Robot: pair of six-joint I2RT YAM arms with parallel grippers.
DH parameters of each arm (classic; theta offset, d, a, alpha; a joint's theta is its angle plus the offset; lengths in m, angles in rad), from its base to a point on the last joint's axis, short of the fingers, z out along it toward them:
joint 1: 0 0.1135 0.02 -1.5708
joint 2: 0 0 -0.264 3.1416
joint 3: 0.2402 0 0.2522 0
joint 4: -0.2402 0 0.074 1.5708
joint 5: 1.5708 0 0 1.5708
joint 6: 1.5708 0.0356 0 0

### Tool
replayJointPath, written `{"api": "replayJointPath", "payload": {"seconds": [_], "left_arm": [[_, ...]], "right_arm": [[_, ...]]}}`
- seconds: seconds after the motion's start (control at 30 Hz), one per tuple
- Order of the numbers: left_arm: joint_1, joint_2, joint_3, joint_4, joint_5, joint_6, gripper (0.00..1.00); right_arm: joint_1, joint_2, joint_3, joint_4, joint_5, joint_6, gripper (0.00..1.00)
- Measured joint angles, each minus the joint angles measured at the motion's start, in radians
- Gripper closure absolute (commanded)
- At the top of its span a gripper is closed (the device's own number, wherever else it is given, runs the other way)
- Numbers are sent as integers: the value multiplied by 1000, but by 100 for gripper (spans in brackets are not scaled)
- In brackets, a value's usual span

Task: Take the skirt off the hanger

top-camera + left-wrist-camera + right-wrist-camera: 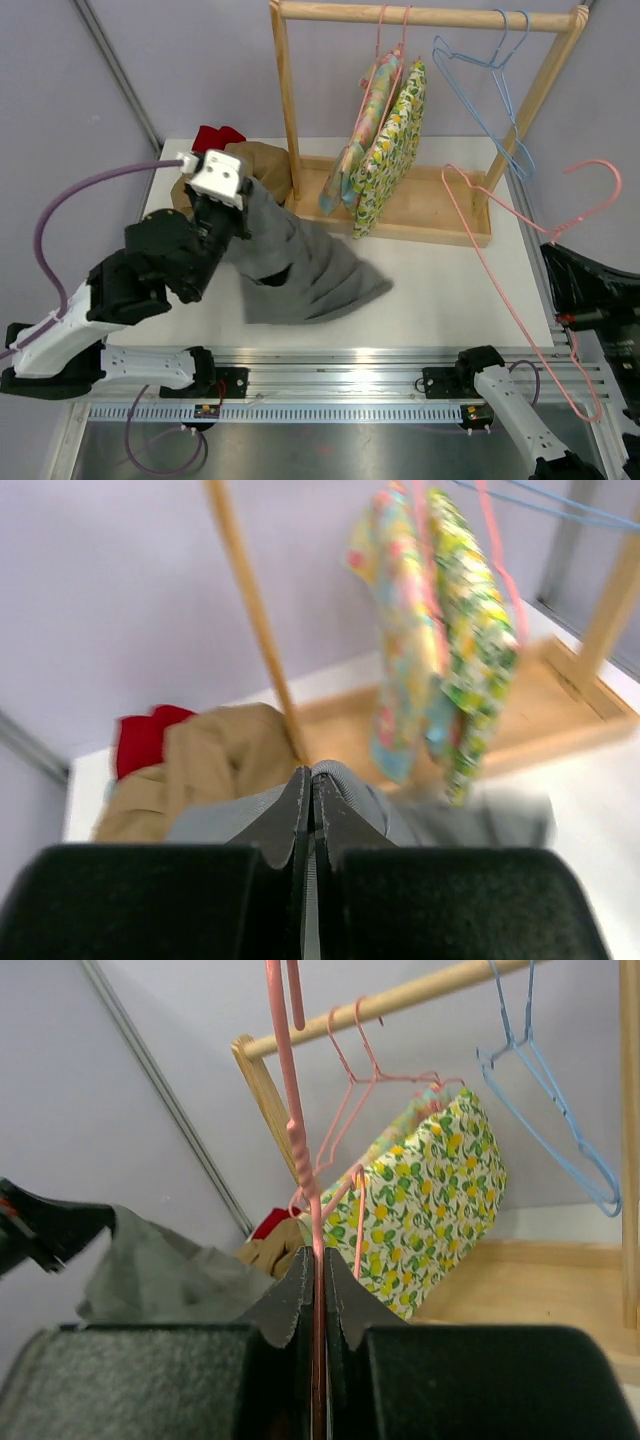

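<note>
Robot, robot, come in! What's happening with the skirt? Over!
Left gripper shut on grey skirt, its hem above the table. Right gripper shut on bare pink hanger. Tan clothes heap behind skirt, not blocking.

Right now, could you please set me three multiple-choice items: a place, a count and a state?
1. Where is the grey skirt? A on the floor; B in the left gripper, hanging above the table; C in a box.
2. How many floral garments hang on the rack? A one; B four; C two.
3. The right gripper is: A shut on the pink hanger; B wide open; C shut on the skirt.
Answers: B, cloth sits between its shut fingers; C, two hang side by side; A, the wire is pinched between its jaws.
</note>
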Motion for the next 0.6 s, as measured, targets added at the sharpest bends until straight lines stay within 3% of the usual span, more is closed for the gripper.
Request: {"api": "replayJointPath", "payload": {"seconds": [0.2,0.33,0.47,0.6], "left_arm": [[340,60,166,5,117,95,100],[603,274,476,-20,266,114,100],[779,507,795,-10,406,117,100],[901,584,819,65,517,109,100]], "right_arm": [[0,58,-131,10,0,10,100],[0,81,-171,14,5,11,100],[0,77,-181,20,22,8,100],[0,72,-187,24,26,7,100]]}}
